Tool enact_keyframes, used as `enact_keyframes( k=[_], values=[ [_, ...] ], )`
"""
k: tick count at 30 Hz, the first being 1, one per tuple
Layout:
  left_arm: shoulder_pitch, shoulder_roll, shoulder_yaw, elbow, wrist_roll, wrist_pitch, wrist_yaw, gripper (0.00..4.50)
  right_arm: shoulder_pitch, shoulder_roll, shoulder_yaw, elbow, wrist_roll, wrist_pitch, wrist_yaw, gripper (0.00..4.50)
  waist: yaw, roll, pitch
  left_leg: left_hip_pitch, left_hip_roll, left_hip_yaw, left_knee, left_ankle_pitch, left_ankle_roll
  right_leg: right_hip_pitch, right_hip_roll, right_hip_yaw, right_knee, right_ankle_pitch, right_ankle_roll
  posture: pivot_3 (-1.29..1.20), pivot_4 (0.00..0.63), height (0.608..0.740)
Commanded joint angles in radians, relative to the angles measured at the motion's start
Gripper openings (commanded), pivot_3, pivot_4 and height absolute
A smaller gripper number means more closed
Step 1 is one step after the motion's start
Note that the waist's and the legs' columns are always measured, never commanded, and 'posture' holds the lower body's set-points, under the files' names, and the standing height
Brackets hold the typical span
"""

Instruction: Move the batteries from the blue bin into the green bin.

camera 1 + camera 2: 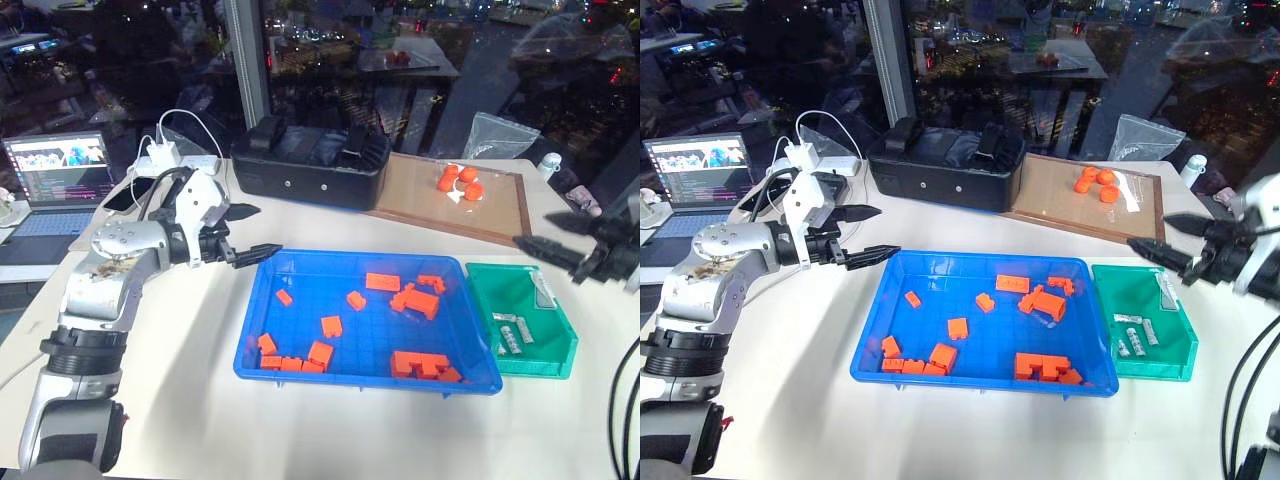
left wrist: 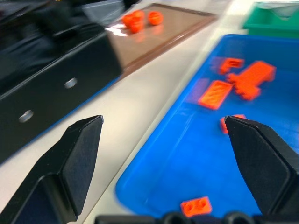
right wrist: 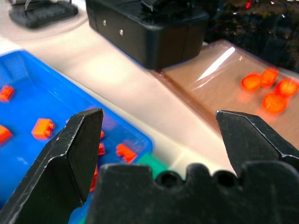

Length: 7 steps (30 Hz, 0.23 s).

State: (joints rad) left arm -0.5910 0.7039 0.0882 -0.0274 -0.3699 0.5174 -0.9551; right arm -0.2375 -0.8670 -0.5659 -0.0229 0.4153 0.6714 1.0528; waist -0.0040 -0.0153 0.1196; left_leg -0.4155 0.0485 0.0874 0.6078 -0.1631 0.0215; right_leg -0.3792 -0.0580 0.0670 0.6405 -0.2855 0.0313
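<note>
Head view, right side: batteries [image 1: 513, 332] lie in the green bin [image 1: 553, 355]. Wrist views: left gripper [image 2: 163, 135] and right gripper [image 3: 159, 133] jaws apart, empty.

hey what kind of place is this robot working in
Probably an office or lab at night: a white table by a big dark window showing city lights, with an open laptop and a charger with cables.

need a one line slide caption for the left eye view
Silvery batteries lie in small green plastic bin; orange bricks remain in large blue tray, both pincers open.
</note>
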Motion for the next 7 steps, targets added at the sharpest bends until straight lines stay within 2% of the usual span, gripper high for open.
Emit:
enact_keyframes(
  k=[1, 7],
  values=[
    [0.028, -0.015, 0.073, 0.031, -0.027, -0.021, 0.044, 4.5, 0.047, 0.015, -0.046, -0.105, 0.014, 0.019, -0.106, 4.43, -0.002, 0.0, 0.0, 0.001, 0.0, 0.0, 0.0, 0.0, 0.0, 0.0, 0.0, 0.0, 0.0, 0.0, 0.0, 0.0, 0.15, 0.74],
    [0.067, -0.03, 0.095, 0.001, -0.102, 0.034, 0.03, 4.5, 0.053, 0.023, -0.004, -0.131, 0.022, 0.037, -0.195, 4.43, -0.01, -0.001, 0.0, 0.002, 0.0, 0.0, 0.0, 0.0, 0.0, 0.001, 0.001, 0.001, 0.0, 0.0, 0.0, 0.0, 0.15, 0.74]
  ],
)
